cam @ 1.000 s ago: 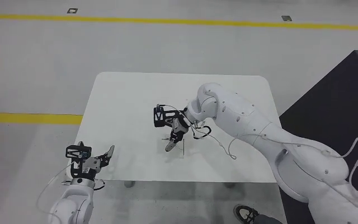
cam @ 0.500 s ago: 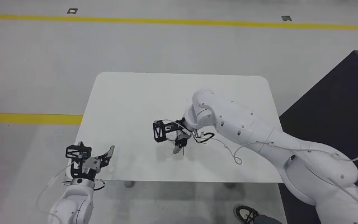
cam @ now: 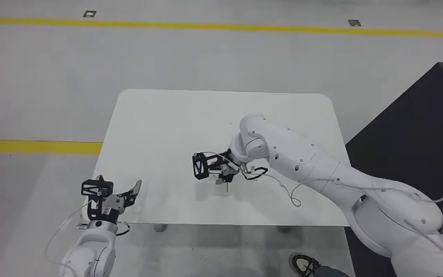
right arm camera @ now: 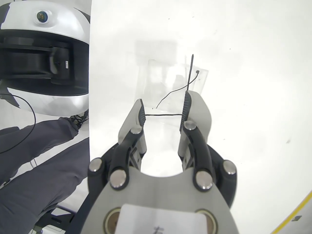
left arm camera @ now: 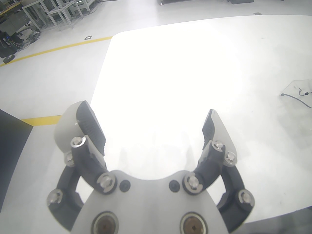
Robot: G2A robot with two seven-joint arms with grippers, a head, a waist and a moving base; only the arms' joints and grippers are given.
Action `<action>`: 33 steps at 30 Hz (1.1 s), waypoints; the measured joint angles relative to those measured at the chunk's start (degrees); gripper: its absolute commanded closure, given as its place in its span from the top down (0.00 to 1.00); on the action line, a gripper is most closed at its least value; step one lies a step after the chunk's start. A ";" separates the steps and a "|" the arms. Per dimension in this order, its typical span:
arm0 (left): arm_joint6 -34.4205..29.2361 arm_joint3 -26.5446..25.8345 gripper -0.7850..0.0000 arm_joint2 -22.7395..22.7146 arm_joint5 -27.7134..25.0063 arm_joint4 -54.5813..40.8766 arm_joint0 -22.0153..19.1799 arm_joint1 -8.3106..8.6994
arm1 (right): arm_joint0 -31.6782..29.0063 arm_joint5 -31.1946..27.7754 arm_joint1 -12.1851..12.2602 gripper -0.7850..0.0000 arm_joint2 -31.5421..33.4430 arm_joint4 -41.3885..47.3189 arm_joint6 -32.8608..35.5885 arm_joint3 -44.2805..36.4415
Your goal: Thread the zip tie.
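Two arms, top view: right gripper point(cam: 221, 179) is hanging low over the table's point(cam: 159, 124) front middle; left gripper point(cam: 131, 192) is waiting off the front corner, seemingly leaving room.
Left wrist view: jaws are gaping wide on nothing; zip tie point(left arm camera: 295, 99) is lying well apart, on a clear tray point(left arm camera: 299, 86).
Right wrist view: jaws are standing narrow, a black strand crossing the gap between the pads, likely lining up a pinch.

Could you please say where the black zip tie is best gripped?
Probably mid-strap on the thin black zip tie, where it runs straight; come from above, right gripper's open fingers either side, since it seems to lie flat on the clear plastic sheet.
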 measured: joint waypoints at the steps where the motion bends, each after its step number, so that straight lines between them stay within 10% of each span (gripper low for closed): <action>1: 0.00 0.00 1.00 0.00 0.00 0.00 0.00 0.00 | -0.15 -0.49 -0.29 0.39 -0.10 -0.56 -0.79 0.99; 33: 0.00 0.00 1.00 0.00 0.00 0.00 0.00 0.00 | -0.68 0.21 -12.90 0.29 -2.01 -12.40 -8.24 19.62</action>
